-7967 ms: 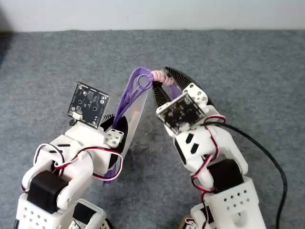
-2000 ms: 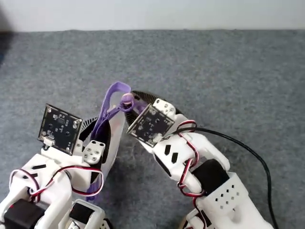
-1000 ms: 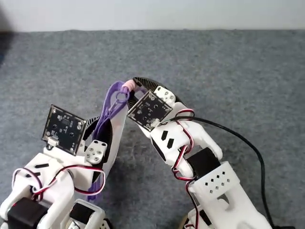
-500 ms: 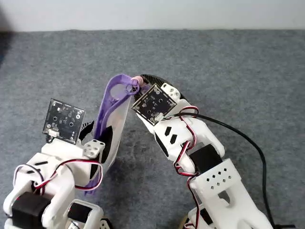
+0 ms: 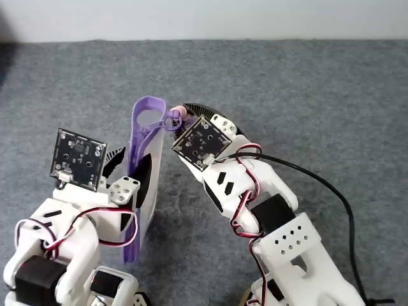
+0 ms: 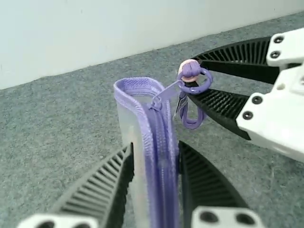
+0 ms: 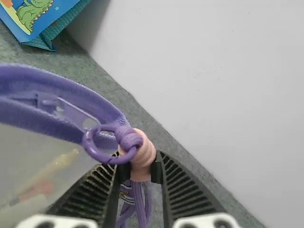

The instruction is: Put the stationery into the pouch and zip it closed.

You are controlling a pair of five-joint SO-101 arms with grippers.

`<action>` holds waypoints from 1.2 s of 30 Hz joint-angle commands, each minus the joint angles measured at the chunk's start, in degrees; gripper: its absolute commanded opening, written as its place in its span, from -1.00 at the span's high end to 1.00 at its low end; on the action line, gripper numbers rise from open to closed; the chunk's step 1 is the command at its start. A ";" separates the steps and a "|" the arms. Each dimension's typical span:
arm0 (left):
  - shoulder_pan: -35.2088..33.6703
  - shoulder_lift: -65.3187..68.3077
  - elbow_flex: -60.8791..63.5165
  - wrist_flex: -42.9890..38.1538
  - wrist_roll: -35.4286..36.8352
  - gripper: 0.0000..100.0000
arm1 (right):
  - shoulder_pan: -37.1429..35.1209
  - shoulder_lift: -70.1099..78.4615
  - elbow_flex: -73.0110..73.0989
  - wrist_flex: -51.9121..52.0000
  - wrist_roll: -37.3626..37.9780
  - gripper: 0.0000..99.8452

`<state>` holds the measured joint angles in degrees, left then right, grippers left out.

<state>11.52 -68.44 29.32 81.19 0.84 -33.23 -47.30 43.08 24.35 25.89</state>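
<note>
High view, progress: judged close to complete. The zip line along the pouch (image 5: 141,131) reads as closed except at its far end, so a short final stretch is left to pull.
High view, pouch position: held upright on its long edge between the two arms, nearer the near edge of the tabletop (image 5: 306,102). Contact with the tabletop cannot be told.
High view, left gripper (image 5: 131,167): clamped on the pouch's two walls, partway along its length.
High view, right gripper (image 5: 181,116): pinching the pull charm at the pouch's far end.
High view, tabletop: grey, with a felt-like nap.
Left wrist view, zipper tape (image 6: 142,109): purple and woven. The teeth mesh into a single ridge that runs between ribbed black fingers.
Left wrist view, slider (image 6: 159,100): sits at the rounded far corner of the pouch.
Left wrist view, pull parts: a purple ring (image 6: 202,80), a rounded pink bead (image 6: 189,70) and a looped purple cord (image 6: 190,118).
Left wrist view, pouch walls: soft, translucent plastic.
Right wrist view, stationery (image 7: 47,175): already inside the pouch, seen through the wall as a yellowish stick and a red item, both blurred.
Right wrist view, grip: the pink bead is squeezed between both ribbed fingertips, and the ring hangs just beside it.
Right wrist view, background: a blue dinosaur-print bag (image 7: 38,16) lies at the foot of a plain white wall (image 7: 213,71).
</note>
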 commanded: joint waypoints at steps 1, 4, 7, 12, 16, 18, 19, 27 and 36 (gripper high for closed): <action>-0.09 -0.18 -0.31 -1.85 0.35 0.74 | -0.40 -2.77 -0.88 0.13 0.53 0.99; 0.00 -0.18 -0.31 -1.93 -0.26 0.87 | -0.22 -2.77 -0.88 0.13 0.53 0.99; 0.00 -0.62 -0.40 -1.93 -2.90 0.98 | -0.04 -2.24 -0.88 -0.22 0.53 0.99; -0.09 -0.70 -0.84 -1.58 -3.60 0.98 | 1.27 -2.07 -0.53 -0.40 0.53 0.99; -0.09 -0.70 -0.92 -1.58 -3.52 0.98 | 4.00 -0.75 -0.53 -0.40 0.53 0.99; -0.09 -0.70 -1.71 -1.58 -3.43 0.98 | 5.76 1.19 -0.79 -0.66 0.53 0.99; -0.09 -0.70 -2.42 -1.49 -3.43 0.98 | 6.64 2.24 -0.79 -1.63 0.53 0.99; -0.53 -0.70 -7.52 1.32 -3.43 0.98 | 12.18 12.70 -0.62 -8.75 0.70 0.99; -0.70 -0.70 -13.05 3.78 -3.43 0.98 | 16.75 21.49 -0.53 -14.11 2.64 0.99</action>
<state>11.69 -68.09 22.02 85.05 -2.42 -21.45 -28.66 42.73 11.25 28.00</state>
